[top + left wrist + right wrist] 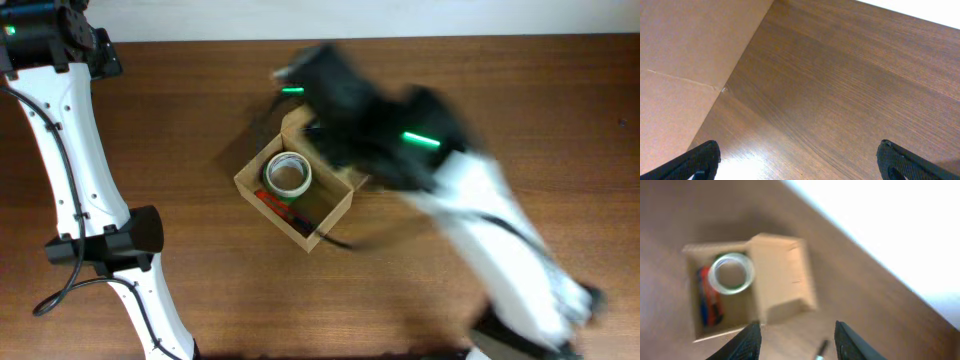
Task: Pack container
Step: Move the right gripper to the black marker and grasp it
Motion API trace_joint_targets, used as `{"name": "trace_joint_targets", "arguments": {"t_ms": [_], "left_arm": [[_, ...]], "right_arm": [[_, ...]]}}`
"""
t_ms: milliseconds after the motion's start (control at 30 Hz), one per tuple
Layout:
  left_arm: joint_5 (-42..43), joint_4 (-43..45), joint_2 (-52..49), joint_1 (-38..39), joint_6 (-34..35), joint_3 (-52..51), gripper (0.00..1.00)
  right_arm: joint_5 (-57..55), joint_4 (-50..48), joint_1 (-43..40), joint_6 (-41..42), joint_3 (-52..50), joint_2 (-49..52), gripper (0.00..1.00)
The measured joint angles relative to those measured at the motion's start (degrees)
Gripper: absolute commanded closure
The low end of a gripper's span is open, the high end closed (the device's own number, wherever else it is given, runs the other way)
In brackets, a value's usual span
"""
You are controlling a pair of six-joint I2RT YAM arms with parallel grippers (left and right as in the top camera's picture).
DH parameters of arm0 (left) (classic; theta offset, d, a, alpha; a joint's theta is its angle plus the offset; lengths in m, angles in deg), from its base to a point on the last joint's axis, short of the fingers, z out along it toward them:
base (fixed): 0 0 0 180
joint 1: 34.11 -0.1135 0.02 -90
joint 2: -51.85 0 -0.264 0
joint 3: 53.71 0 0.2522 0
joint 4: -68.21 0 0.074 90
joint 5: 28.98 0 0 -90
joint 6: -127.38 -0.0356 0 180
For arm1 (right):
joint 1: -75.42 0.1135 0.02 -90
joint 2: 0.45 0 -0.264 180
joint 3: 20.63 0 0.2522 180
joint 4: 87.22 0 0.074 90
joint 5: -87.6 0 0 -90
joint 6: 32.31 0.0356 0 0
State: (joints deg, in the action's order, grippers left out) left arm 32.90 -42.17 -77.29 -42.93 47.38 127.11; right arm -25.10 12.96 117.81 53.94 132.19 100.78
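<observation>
well, tape roll [287, 175] inside the open container [331, 221]

No readable text, labels or numbers anywhere; the cardboard box [294, 193] is plain, and the right wrist view is too blurred.

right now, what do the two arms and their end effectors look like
Both arms have white links, black joints and green lights. A black cable runs along the left arm. The right arm is blurred. The left end effector and right end effector have black rounded fingers.
</observation>
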Motion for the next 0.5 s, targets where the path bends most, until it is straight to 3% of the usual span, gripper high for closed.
{"name": "trace_joint_targets", "arguments": {"t_ms": [100, 267, 400, 500], "left_arm": [[0.00, -0.02, 0.00, 0.00, 0.00, 0.00, 0.00], [0.00, -0.02, 0.00, 0.00, 0.00, 0.00, 0.00], [-0.02, 0.02, 0.00, 0.00, -0.02, 0.00, 0.00], [0.02, -0.02, 0.00, 0.00, -0.02, 0.00, 0.00]], "right_arm": [[-2.47, -0.28, -7.63, 1.97, -4.02, -10.49, 0.51], [-3.06, -0.66, -25.99, 5.22, -21.11, -24.52, 0.52], [0.94, -5.62, -35.67, 6.36, -37.13, -26.49, 0.51], [5.42, -15.23, -39.65, 5.95, -50.93, -23.50, 0.49]]}}
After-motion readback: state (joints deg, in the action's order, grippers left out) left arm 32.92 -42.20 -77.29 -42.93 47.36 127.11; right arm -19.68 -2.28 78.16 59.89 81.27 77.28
